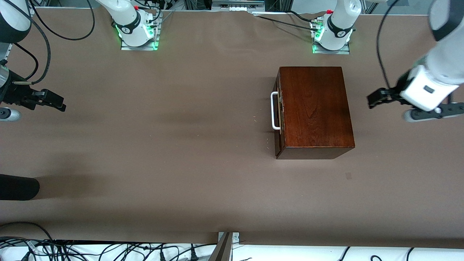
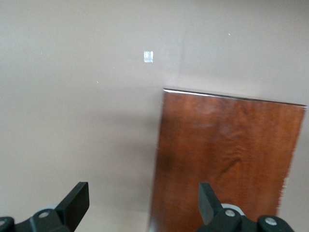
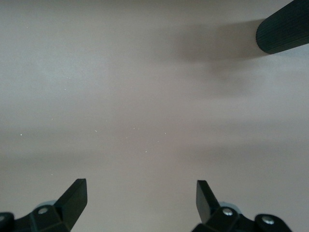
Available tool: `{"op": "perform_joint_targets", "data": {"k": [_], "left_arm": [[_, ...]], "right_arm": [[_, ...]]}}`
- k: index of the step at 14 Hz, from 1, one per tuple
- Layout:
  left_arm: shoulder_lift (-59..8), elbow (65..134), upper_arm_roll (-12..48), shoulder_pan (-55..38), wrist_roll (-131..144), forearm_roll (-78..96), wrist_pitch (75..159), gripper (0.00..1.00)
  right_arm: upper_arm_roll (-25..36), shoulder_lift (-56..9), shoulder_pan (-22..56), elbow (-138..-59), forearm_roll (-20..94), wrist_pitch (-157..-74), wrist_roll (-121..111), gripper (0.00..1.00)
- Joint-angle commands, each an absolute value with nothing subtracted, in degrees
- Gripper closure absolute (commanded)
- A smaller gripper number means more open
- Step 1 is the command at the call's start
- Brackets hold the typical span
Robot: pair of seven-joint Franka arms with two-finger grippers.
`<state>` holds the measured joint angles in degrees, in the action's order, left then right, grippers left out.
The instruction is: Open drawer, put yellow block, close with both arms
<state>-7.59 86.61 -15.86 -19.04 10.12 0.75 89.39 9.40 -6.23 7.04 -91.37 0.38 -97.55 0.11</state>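
Note:
The dark mahogany box [image 1: 315, 108] stands on the brown table, toward the left arm's end. Its drawer [image 1: 278, 121] is shut, and the white bar handle [image 1: 274, 110] faces the right arm's end. The yellow block is out of view. My left gripper [image 1: 375, 98] hangs open and empty in the air beside the box, at the left arm's end of the table. In the left wrist view the left gripper [image 2: 143, 191] shows the box top [image 2: 227, 154] under one finger. My right gripper [image 1: 54, 101] waits open over the table at the right arm's end; in its wrist view the right gripper [image 3: 141, 188] has only bare table below.
A black cylinder [image 1: 18, 186] reaches in over the table edge at the right arm's end, nearer the front camera, also visible as the cylinder [image 3: 285, 26]. A small pale patch [image 1: 348, 176] marks the cloth near the box. Cables [image 1: 108, 250] lie below the table's front edge.

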Motion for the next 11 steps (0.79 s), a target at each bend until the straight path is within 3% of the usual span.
{"op": "perform_joint_targets", "data": {"k": [1, 3, 7, 11], "left_arm": [[-0.1, 97.97, -15.03, -16.01, 3.79, 1.41, 97.09, 0.0], [1.31, 99.84, -14.07, -14.25, 1.42, 1.06, 99.31, 0.0], [1.41, 99.23, -2.04, -1.43, -0.18, 0.97, 99.58, 0.0], [1.41, 98.61, -1.32, -1.06, -0.35, 1.05, 99.05, 0.0]], "right_arm": [[9.23, -6.59, 7.12, -90.35, -0.26, -97.29, 1.05, 0.0], [9.23, -6.59, 7.12, -90.35, -0.26, -97.29, 0.97, 0.0], [9.23, -6.59, 7.12, -90.35, -0.26, -97.29, 0.97, 0.0], [9.23, -6.59, 7.12, -90.35, -0.26, -97.29, 0.97, 0.0]]}}
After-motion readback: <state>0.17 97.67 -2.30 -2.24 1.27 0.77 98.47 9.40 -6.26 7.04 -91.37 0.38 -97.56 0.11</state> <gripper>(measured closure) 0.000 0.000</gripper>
